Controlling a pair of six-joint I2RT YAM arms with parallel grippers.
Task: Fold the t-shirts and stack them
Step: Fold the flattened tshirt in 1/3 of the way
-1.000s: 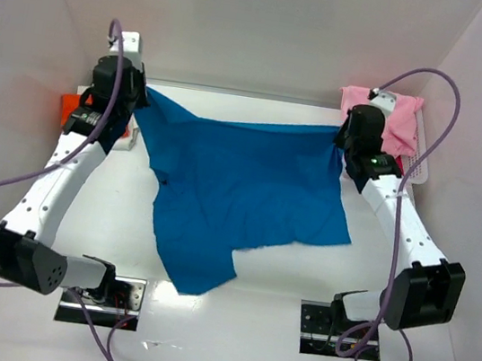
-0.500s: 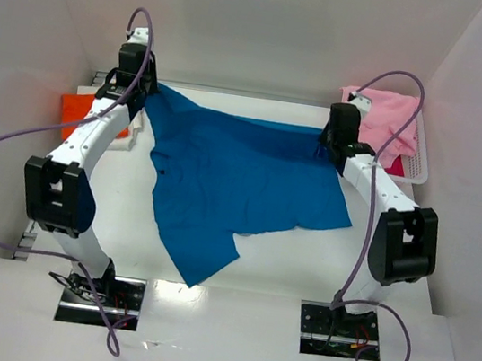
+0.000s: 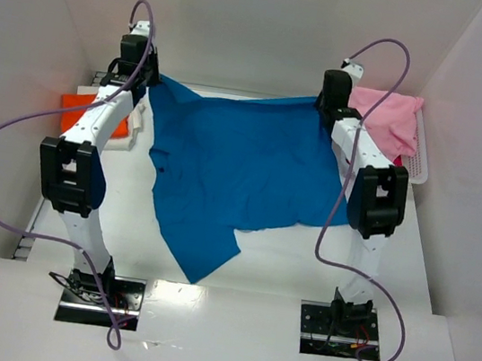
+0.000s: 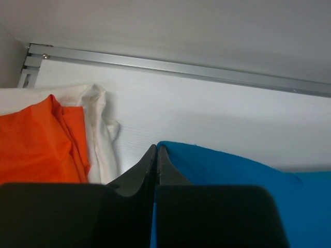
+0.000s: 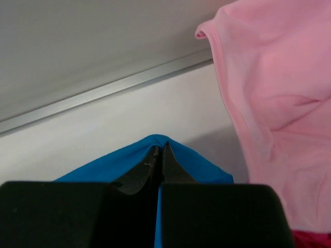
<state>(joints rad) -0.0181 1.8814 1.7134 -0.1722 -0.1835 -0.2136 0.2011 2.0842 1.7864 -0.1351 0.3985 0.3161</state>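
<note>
Top external view is showing both arms reaching to the far side of the counter (image 3: 291, 270), each pinching one far corner of the blue t-shirt (image 3: 243, 167). The left gripper (image 4: 156, 151) is clenching the shirt's left corner, its fingertips pressed together with blue cloth emerging right at the tips. The right gripper (image 5: 159, 151) is grasping the right corner the same way, and a small peak of fabric is wrapping its closed tips.

Holding the two corners wide apart is, I judge, drawing the far edge taut so the shirt is spreading flat for folding. That edge is running nearly straight between the grippers, while the rest is trailing over the counter toward the bases, one flap reaching nearer on the left.

The orange t-shirt (image 4: 36, 142) is lying just left of the left gripper, on top of a white cloth (image 4: 101, 129). The pink t-shirt (image 5: 264, 103) is draping over the white basket (image 3: 417, 170), just right of the right gripper.
</note>
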